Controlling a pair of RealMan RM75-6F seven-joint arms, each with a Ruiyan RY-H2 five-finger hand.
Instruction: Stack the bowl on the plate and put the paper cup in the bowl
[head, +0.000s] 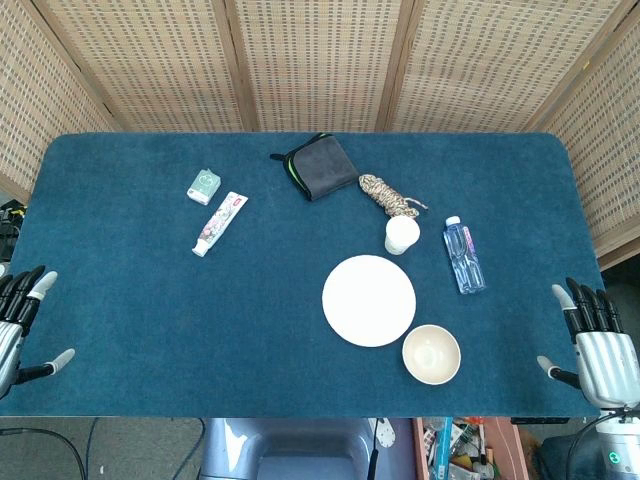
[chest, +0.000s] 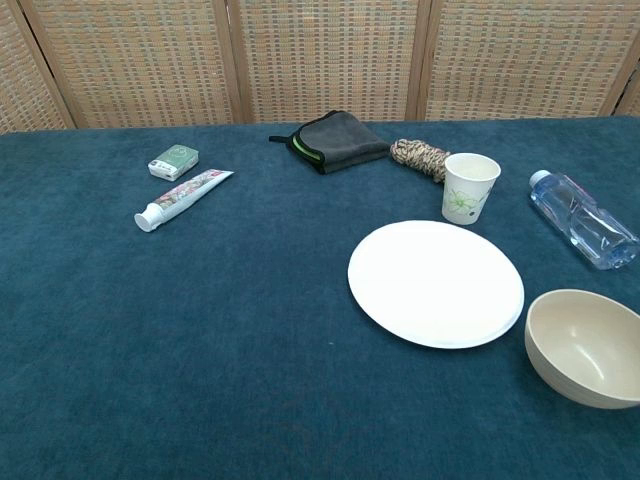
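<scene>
A white plate lies on the blue table right of centre. A cream bowl stands upright just off the plate's near right edge. A white paper cup stands upright beyond the plate. My left hand hovers at the table's near left edge, fingers spread, holding nothing. My right hand hovers at the near right edge, fingers apart and empty, to the right of the bowl. Neither hand shows in the chest view.
A water bottle lies right of the cup. A coiled rope and a folded dark cloth lie behind it. A toothpaste tube and a small green box sit at far left.
</scene>
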